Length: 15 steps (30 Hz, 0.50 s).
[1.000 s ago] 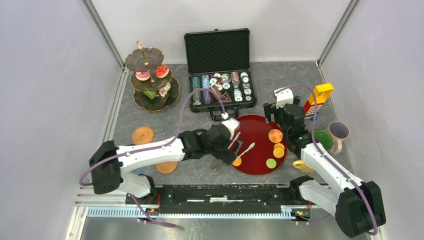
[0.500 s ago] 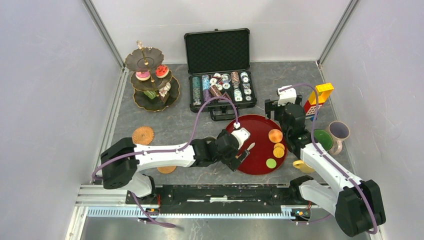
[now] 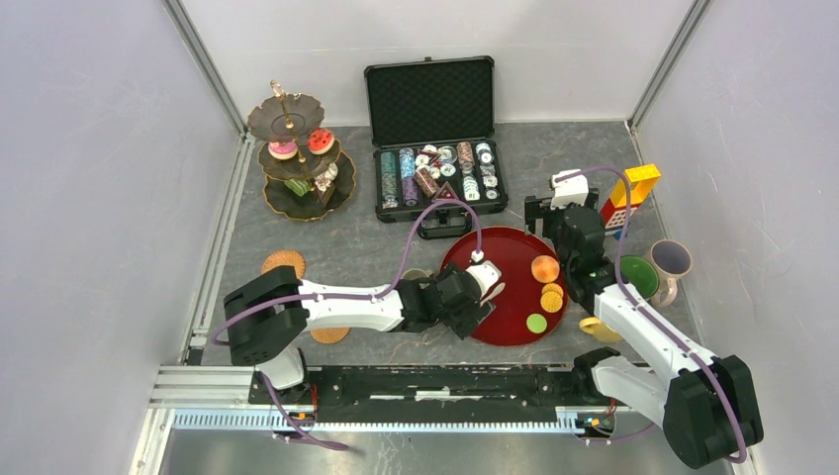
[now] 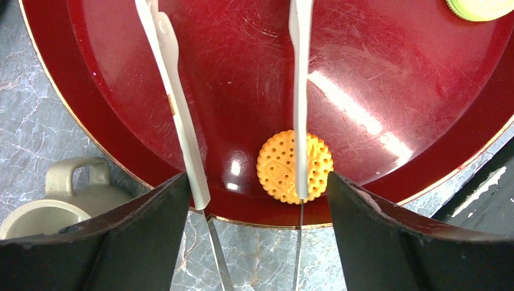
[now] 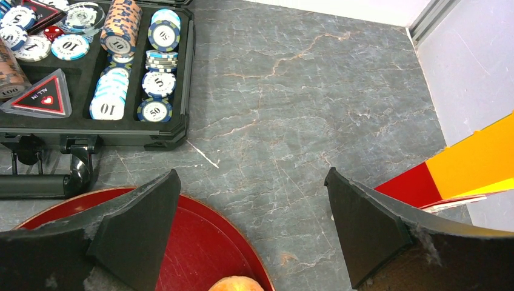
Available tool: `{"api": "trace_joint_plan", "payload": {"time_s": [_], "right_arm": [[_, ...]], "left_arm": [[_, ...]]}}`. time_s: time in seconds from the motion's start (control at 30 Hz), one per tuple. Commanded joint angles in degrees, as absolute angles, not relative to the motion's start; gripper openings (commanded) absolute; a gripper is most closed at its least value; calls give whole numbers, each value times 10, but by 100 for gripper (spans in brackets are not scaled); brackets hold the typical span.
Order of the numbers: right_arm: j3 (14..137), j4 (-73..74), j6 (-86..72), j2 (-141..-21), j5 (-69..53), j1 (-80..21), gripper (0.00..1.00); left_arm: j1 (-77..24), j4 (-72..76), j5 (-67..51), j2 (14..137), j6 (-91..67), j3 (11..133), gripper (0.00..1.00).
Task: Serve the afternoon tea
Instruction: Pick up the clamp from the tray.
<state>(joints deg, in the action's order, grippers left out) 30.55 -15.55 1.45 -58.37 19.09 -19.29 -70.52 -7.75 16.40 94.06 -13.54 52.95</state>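
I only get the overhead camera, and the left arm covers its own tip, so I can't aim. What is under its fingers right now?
Observer: An orange biscuit lies on the red tray, near the rim closest to the arm.
Operator: Is it between the arms of the tongs?
Observer: Not squarely. One arm of the tongs in the left fingers runs over the biscuit, and the other is off to its side.
Operator: And the right side?
Observer: The right fingers are spread, with bare table, the tray's edge and the top of a peach between them.
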Motion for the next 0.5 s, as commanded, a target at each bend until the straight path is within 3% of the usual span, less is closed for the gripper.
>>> {"api": "trace_joint_plan", "payload": {"time_s": [0.0,0.17,0.3,0.47], "right_arm": [[301,-180,6,-578,193,-193,98],[299,-186,4,-579,186,-193,98],[300,-186,3,-582,183,-193,98],[300,-187,2,-582,179,-193,98]], "left_arm": [[-708,-52,175,950,-101,533,85],[-708,-57,180,950,-113,528,81],[-708,-58,180,952,-120,522,91],[-708,-57,183,954,-120,516,89]]}}
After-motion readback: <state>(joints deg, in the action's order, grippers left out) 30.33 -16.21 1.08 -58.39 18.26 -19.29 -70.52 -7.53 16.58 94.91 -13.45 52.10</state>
